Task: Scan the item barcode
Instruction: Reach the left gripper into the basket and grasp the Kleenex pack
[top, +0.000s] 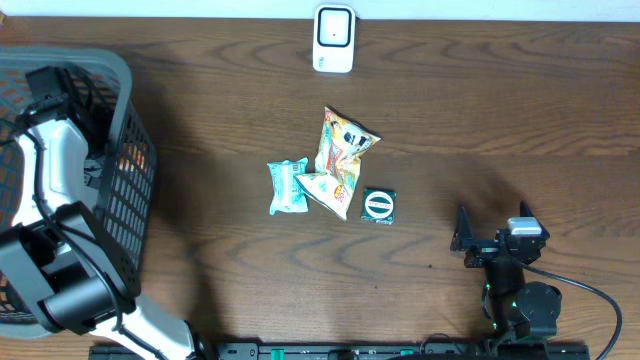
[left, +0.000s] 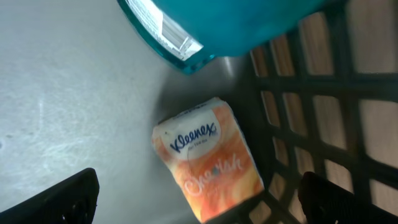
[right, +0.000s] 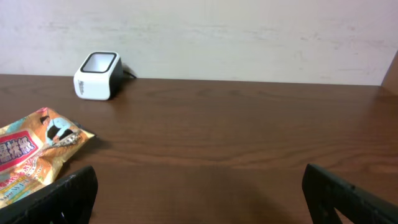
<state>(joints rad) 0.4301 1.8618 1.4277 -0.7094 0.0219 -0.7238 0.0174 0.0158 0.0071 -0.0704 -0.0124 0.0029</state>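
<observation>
orange tissue pack (left: 208, 158), white scanner (top: 333, 38), grey basket (top: 80, 58)

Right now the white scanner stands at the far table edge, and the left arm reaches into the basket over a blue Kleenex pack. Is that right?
Not quite. The Kleenex pack is orange and white, not blue; the left wrist view shows it. The rest holds: the scanner is at the far edge and the left arm reaches into the basket.
</observation>
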